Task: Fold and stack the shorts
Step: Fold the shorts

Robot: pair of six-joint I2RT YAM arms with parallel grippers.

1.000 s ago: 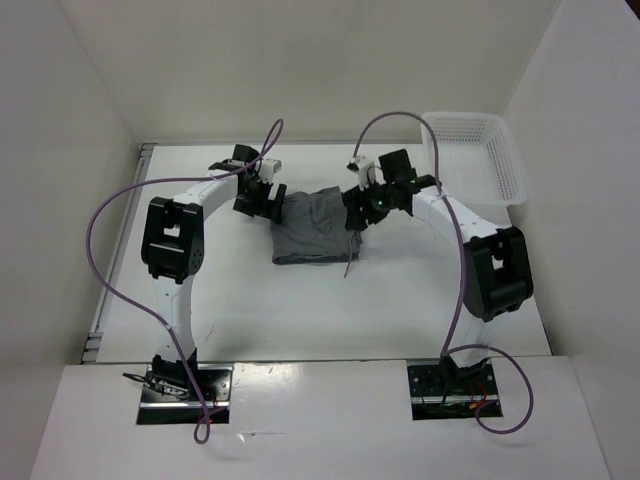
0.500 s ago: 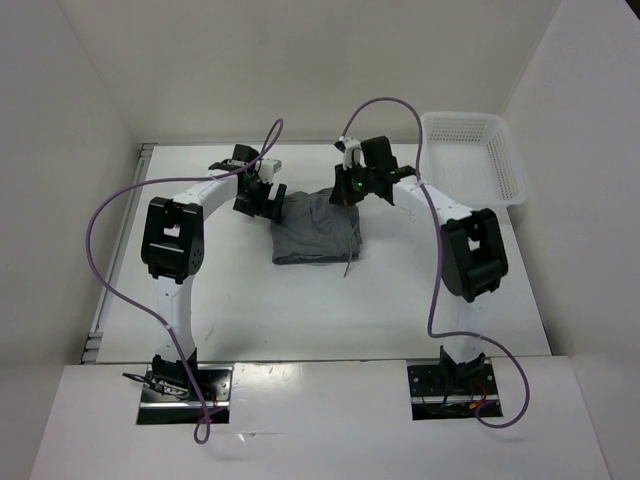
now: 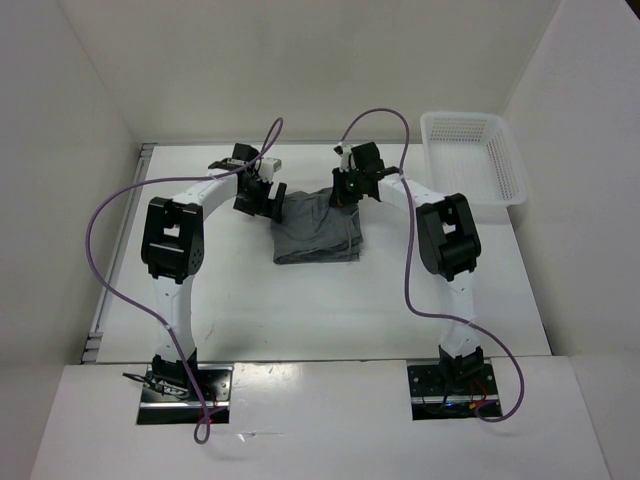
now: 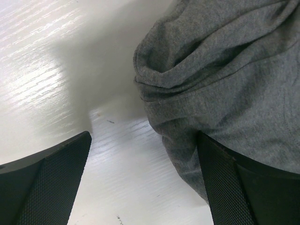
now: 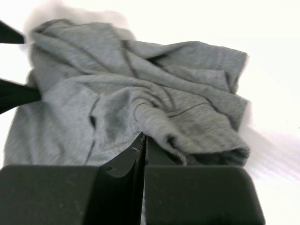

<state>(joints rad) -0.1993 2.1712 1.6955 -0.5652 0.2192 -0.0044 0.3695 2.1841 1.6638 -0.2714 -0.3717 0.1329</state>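
Observation:
The grey shorts [image 3: 318, 228] lie folded into a rumpled rectangle in the middle of the table. My left gripper [image 3: 268, 200] stands open at their far left corner. In the left wrist view the shorts [image 4: 225, 70] fill the right side, one finger [image 4: 243, 187] lies over the cloth's edge and the other finger [image 4: 47, 183] is over bare table. My right gripper [image 3: 345, 190] is at the shorts' far edge. Its jaws are pressed shut [image 5: 143, 140] against a raised fold of the shorts [image 5: 140, 98], with no cloth visible between them.
A white mesh basket [image 3: 475, 155] stands at the back right of the table. White walls close in the table at the back and on both sides. Purple cables arch over both arms.
My right arm swung left from the shorts' right side to their far edge and its jaws closed. The left arm has not moved.

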